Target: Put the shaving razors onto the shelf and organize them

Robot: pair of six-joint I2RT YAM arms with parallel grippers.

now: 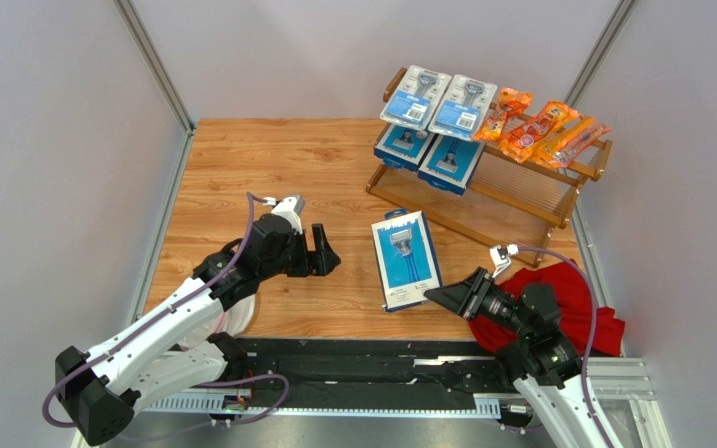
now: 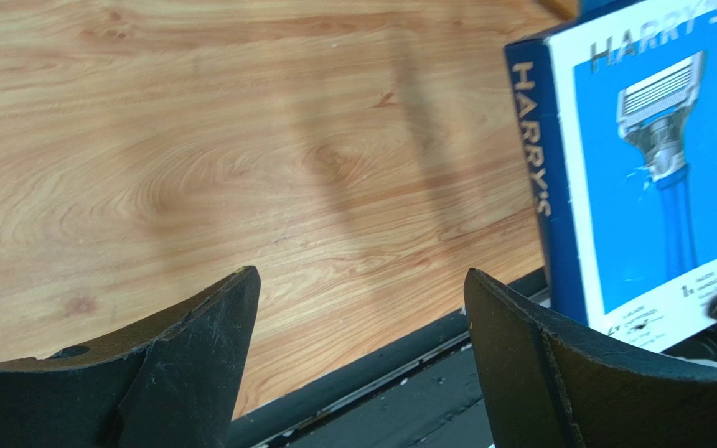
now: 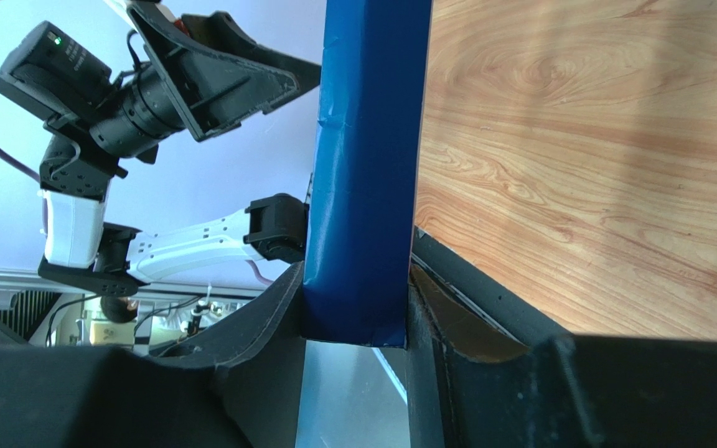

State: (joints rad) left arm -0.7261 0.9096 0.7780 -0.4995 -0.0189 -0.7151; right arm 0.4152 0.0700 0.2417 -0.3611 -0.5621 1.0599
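Note:
A flat blue razor box (image 1: pixel 406 259) with a razor picture is over the near middle of the table. My right gripper (image 1: pixel 435 297) is shut on its near right corner. In the right wrist view the box's blue edge (image 3: pixel 367 168) stands between the two jaws of the right gripper (image 3: pixel 358 273). My left gripper (image 1: pixel 325 252) is open and empty, left of the box. The left wrist view shows the left gripper (image 2: pixel 362 280) over bare wood, with the box (image 2: pixel 657 168) at the right. The brown wooden shelf (image 1: pixel 531 198) stands at the back right.
The shelf's top tier holds two blister packs (image 1: pixel 416 93) (image 1: pixel 462 105) and orange bags (image 1: pixel 540 129). Its lower tier holds two blue boxes (image 1: pixel 404 145) (image 1: pixel 451 161). A red cloth (image 1: pixel 577 294) lies by the right arm. Grey walls enclose the table.

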